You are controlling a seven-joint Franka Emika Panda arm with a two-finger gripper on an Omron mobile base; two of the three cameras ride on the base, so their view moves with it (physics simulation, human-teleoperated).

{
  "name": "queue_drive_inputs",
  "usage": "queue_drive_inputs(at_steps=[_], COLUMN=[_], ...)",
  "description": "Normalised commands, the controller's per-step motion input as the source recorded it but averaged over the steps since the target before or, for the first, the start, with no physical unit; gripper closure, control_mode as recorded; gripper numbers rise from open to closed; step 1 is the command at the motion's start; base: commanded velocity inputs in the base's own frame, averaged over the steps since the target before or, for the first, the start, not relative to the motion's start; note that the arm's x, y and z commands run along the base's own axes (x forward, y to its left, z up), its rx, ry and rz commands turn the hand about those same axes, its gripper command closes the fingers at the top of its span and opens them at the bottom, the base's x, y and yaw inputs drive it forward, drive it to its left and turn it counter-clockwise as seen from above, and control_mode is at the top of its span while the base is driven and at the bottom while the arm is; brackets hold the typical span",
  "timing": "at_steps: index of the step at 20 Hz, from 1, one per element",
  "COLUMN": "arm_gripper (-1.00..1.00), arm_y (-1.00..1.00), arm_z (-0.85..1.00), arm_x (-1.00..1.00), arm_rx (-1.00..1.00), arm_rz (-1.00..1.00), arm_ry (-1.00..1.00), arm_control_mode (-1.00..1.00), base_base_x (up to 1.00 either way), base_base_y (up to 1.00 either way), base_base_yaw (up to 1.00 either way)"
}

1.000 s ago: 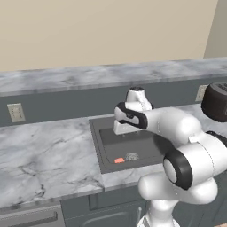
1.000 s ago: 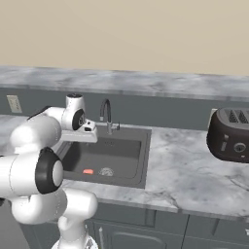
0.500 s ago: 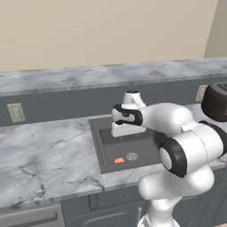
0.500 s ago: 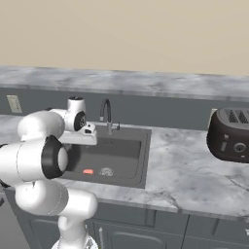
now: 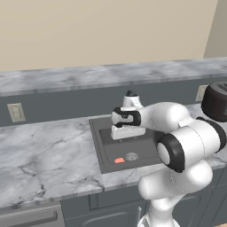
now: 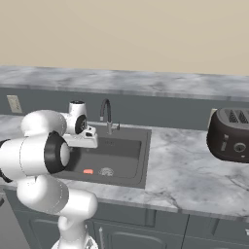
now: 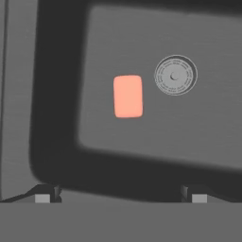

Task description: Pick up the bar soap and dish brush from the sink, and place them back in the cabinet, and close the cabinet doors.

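The salmon bar soap (image 7: pixel 128 96) lies flat on the floor of the dark grey sink (image 7: pixel 56 118), just beside the round metal drain (image 7: pixel 175 75). My gripper (image 7: pixel 120 197) hangs open above the basin's near-left part and points straight down. Its two fingertips (image 7: pixel 42 197) stand wide apart with nothing between them. From the left base view, the gripper (image 5: pixel 126 133) sits over the sink (image 5: pixel 99 146), and the soap (image 5: pixel 119 160) lies below and a little farther back. The dish brush is out of view.
A dark arched faucet (image 6: pixel 106 114) rises at the back rim of the sink. A black toaster (image 6: pixel 231 133) stands on the marble counter (image 6: pixel 185 170) to the right. A wall outlet (image 5: pixel 16 112) sits on the backsplash at left.
The hand has come down a little over the sink, and the arm's elbow has swung. The soap has not moved, and the jaws stay wide.
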Motion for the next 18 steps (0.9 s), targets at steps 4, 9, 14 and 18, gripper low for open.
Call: queue_drive_inputs(at_steps=[4,9,14,18], arm_gripper=[-1.00,-1.00,-1.00,-1.00], arm_y=[0.00,0.00,0.00,0.00], arm_z=[-0.18,-0.17,-0.15,-0.14], arm_x=[0.00,0.00,0.00,0.00], arm_rx=[0.00,0.00,0.00,0.00], arm_rz=[0.00,0.00,0.01,0.00], arm_ry=[0.00,0.00,0.00,0.00], arm_control_mode=[-1.00,-1.00,-1.00,-1.00], base_base_x=[0.00,0.00,0.00,0.00], base_base_y=[0.00,0.00,0.00,0.00], base_base_yaw=[0.00,0.00,0.00,0.00])
